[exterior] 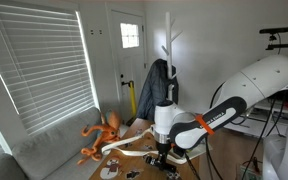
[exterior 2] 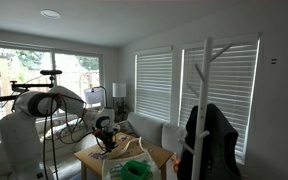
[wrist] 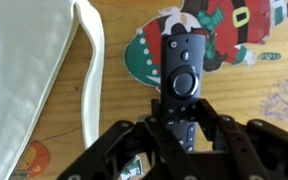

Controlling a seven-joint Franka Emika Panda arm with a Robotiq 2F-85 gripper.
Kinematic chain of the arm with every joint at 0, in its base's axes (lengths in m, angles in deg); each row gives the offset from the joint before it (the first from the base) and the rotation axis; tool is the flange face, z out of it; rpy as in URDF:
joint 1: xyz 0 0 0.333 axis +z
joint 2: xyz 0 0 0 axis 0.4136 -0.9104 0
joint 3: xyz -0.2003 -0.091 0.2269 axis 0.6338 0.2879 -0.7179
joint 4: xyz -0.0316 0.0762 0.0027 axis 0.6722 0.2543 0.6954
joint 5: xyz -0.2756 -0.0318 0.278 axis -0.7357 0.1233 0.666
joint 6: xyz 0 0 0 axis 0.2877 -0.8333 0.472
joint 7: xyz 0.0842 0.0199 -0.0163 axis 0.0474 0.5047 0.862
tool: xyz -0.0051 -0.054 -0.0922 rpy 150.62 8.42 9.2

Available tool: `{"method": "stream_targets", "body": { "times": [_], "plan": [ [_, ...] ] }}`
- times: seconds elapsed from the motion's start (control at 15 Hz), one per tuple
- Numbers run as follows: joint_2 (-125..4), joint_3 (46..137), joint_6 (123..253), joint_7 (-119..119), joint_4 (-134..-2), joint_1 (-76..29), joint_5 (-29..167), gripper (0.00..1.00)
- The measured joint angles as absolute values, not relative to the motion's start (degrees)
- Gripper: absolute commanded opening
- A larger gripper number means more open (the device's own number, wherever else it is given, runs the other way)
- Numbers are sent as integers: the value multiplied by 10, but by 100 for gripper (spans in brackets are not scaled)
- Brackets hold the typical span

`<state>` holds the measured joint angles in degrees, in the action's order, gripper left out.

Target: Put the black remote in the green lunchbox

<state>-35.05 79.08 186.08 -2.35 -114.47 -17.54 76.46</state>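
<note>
Clamping the black remote (wrist: 181, 70) between them, the fingers (wrist: 152, 128) hang above a Santa cutout (wrist: 227, 25).

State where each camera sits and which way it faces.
Exterior view: low and close to the workspace, facing the door and coat rack; shows the arm and its tool.
Exterior view: farther back, facing the window blinds, coat rack nearest; shows the arm at left.
Wrist view: looks down on the black remote on the wooden table; tool linkages flank the remote's lower end.
Shared: both exterior views show arm, coat rack and blinds.
</note>
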Motion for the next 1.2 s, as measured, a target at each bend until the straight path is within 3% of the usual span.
{"method": "stream_targets", "body": {
  "times": [0.4,0.93,1.0,1.2],
  "plan": [
    [-280,824,1878,-63,-1147,-199,786,15],
    [-157,919,1857,-95,-1211,-319,792,15],
    [-144,924,1857,-107,-1220,-334,792,40],
    [-114,930,1857,-134,-1240,-356,797,40]
  ]
}}
